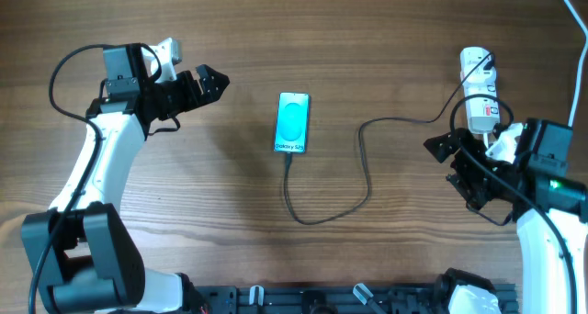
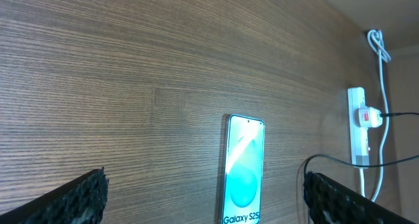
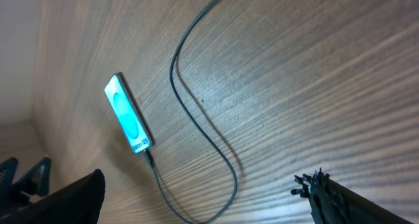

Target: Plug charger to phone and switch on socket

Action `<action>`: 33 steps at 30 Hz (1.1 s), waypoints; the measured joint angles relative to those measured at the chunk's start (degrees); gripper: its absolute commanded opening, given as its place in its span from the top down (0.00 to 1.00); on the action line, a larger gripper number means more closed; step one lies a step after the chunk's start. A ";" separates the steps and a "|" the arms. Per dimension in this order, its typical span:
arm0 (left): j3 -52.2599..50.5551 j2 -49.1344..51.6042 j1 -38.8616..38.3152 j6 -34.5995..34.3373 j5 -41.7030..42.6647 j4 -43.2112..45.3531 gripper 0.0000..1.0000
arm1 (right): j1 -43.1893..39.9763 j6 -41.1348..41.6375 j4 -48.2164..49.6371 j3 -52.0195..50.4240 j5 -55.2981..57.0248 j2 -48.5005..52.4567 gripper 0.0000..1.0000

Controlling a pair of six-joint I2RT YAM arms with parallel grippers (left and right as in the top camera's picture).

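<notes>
Two grippers gape wide, both empty. Left gripper (image 1: 216, 86) hangs left of the phone (image 1: 292, 123), which lies flat at the middle of the table (image 1: 367, 39), screen up. Charger (image 1: 366, 172) meets the phone's text end, loops right, then runs to the socket (image 1: 478, 94) at far right. Right gripper (image 1: 444, 162) is just below the socket.
</notes>
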 measured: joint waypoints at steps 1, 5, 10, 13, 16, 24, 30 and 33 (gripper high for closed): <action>0.00 0.00 0.00 0.00 0.00 0.00 0.00 | 0.00 -1.01 0.68 0.00 -0.04 0.76 0.00; 0.00 0.00 0.00 0.00 0.00 0.00 0.00 | 0.79 -4.07 5.92 -0.90 -0.70 0.55 0.00; 0.00 0.00 0.00 0.00 0.02 -0.02 0.00 | 4.24 -5.18 18.95 -11.87 -0.96 -12.41 0.00; 0.00 0.00 0.00 0.00 0.04 0.00 0.00 | 4.50 -5.25 30.53 -19.85 -0.26 -21.92 0.00; 0.00 0.00 0.00 0.00 0.00 -0.02 0.00 | 4.50 -8.04 45.05 -24.83 0.17 -27.93 0.00; 0.00 0.00 0.00 0.00 0.00 -0.02 0.00 | 4.50 -23.10 55.98 -25.79 -0.72 -33.59 0.00; 0.00 0.00 0.00 0.00 0.00 0.00 0.00 | 4.50 -37.79 54.88 -26.16 -0.72 -40.74 0.00; 0.00 0.00 0.00 0.00 0.00 0.00 0.00 | 6.75 -44.15 55.25 -26.16 2.62 -41.62 0.00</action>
